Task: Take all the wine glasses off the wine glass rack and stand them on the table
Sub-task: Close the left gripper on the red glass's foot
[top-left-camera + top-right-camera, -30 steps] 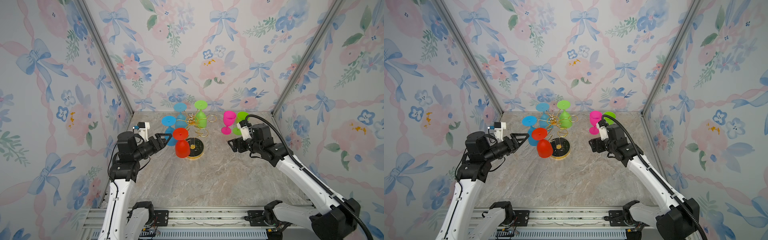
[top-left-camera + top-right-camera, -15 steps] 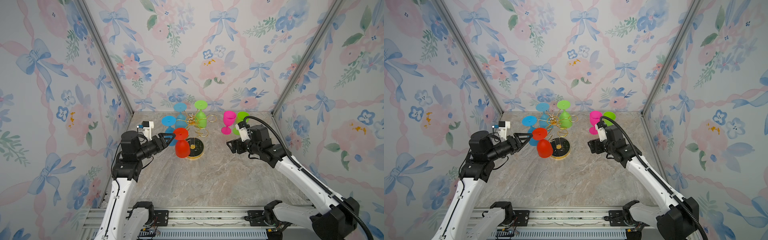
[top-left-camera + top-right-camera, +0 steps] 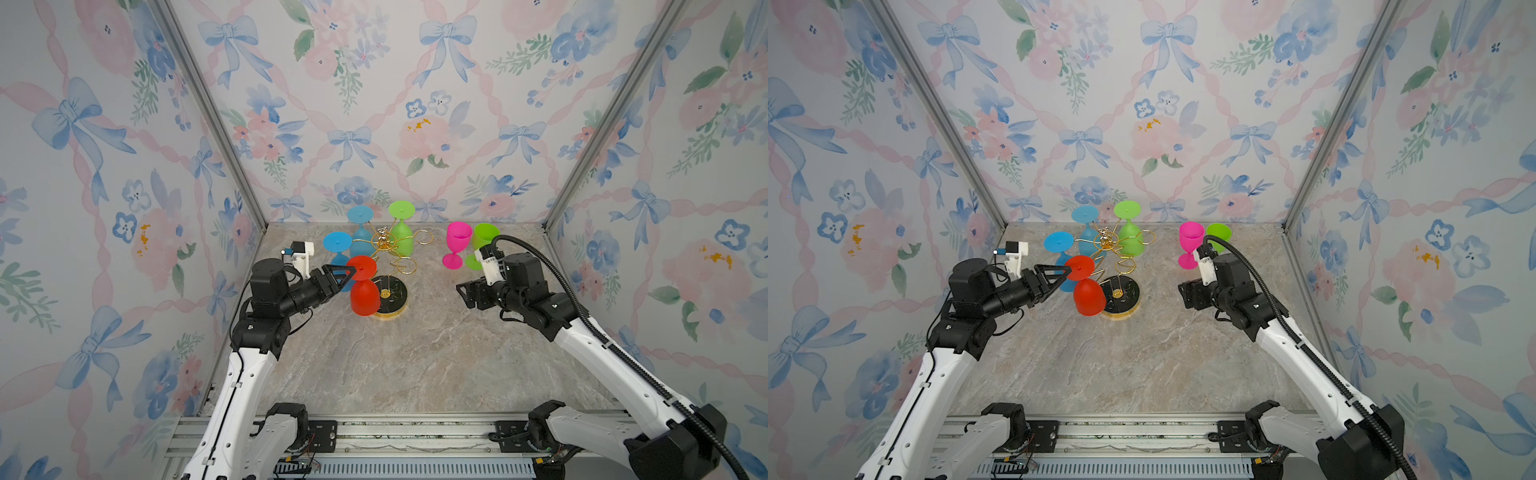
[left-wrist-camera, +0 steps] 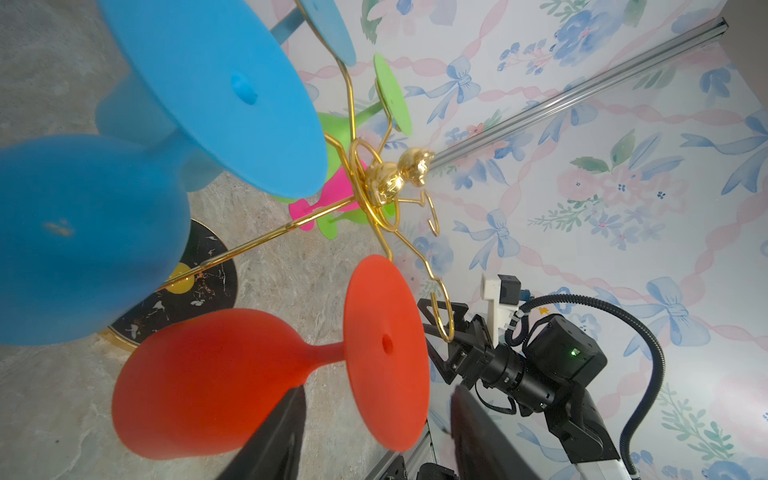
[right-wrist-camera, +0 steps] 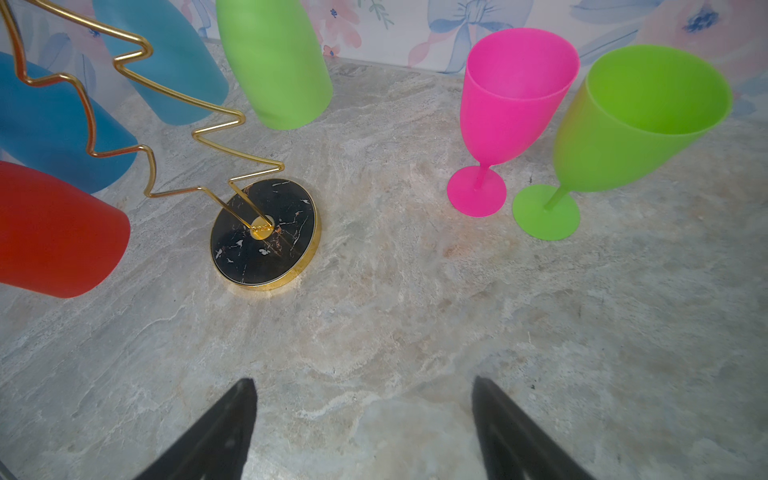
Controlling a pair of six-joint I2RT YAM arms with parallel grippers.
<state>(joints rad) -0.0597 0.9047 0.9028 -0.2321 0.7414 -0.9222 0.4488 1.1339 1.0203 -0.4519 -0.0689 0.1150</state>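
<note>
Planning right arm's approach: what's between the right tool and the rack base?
Only bare tabletop separates the right tool from the wine glass rack base, per the right wrist view. The pink glass and upright green glass stand aside.

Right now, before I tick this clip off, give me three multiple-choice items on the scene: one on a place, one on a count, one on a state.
1. Where is the pink glass relative to the wine glass rack?
A. hanging on it
B. upright on the table, to its right
C. lying under it

2. How many glasses hang upside down on the rack?
A. two
B. six
C. four

3. How is the right tool?
A. open and empty
B. shut on the pink glass
C. shut on the rack's base

Key:
1 B: it stands on its foot beside the upright green glass.
2 C: the red glass, near blue glass, far blue glass and hanging green glass are on it.
3 A: its fingers stand apart over bare table.
</note>
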